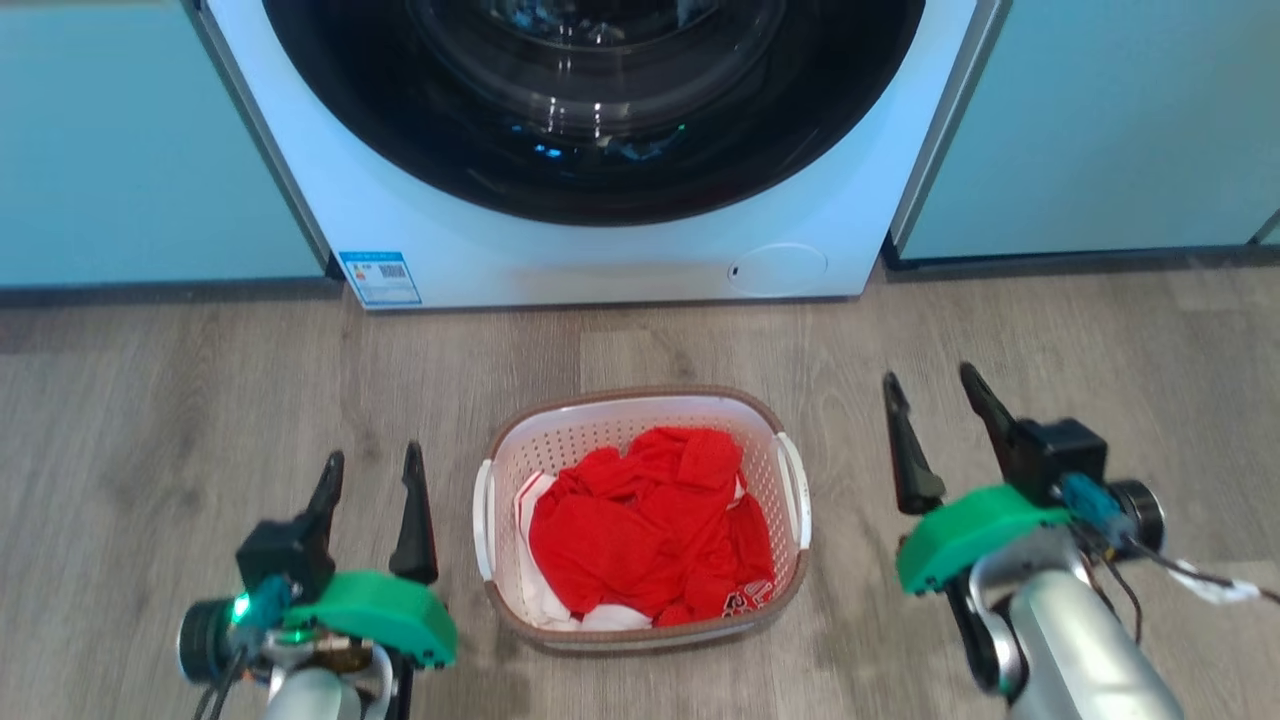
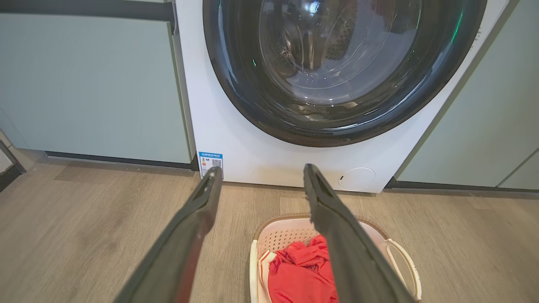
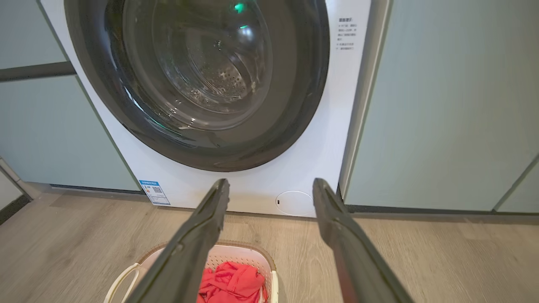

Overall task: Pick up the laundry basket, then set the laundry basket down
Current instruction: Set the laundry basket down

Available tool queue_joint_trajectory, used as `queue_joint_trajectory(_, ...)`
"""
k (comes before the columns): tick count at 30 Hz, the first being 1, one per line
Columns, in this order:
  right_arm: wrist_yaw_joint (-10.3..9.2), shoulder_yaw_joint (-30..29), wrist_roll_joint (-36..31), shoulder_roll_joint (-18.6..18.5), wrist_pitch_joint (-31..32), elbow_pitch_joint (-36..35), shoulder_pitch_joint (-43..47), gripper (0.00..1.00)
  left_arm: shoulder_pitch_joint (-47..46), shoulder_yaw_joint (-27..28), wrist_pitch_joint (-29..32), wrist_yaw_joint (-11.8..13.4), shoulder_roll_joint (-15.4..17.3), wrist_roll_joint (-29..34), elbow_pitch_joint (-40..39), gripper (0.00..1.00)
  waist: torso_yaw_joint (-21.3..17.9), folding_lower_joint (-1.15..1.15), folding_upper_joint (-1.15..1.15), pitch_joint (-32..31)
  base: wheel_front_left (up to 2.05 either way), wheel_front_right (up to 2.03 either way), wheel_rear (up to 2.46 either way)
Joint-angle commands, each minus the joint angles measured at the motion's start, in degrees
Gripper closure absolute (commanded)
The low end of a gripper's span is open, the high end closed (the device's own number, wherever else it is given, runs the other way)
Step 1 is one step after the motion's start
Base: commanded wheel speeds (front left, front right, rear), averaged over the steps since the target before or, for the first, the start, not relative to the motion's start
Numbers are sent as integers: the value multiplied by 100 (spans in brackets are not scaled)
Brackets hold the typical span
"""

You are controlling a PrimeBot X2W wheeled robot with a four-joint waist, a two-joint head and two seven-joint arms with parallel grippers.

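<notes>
We judge this to be the very start of the pick-up: the laundry basket (image 1: 570,440) stands on the floor (image 1: 200,380), untouched, a short way in from the far edge where the floor meets the washing machine (image 1: 600,265). It sits between the two arms. The left end effector (image 1: 373,455) hovers just beside its left side, and the right end effector (image 1: 928,376) is further off to the right and further forward. Both have their fingers spread fairly wide and hold nothing.

The next move, as we read it, calls for each arm to come inward and down to a white handle – the left handle (image 1: 483,520) and the right handle (image 1: 797,490) – and to close on it. Both arms would then lift together so the basket stays level. The right arm has more ground to cover.

The basket holds a heap of red clothes (image 1: 640,530) with some white cloth beneath. The heap lies below the brown rim, so it should not foul a grasp at the handles. The machine's dark door and the pale green cabinets (image 1: 130,150) on either side stand behind – they limit any forward reach, but nothing lies on the floor between the fingers and the handles.
</notes>
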Motion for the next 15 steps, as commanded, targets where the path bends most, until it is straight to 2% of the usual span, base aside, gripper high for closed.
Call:
queue_joint_trajectory(1,16,82,-51,48,-74,-218,-43,0,-116,229,-56,27,27,50,-228,0,1,1,-1,-61,0,0,0)
queue_joint_trajectory(15,16,-439,-168,48,-74,-1107,1009,0,658,485,-56,35,-22,363,-775,0,-56,1,-1,-387,0,0,0)
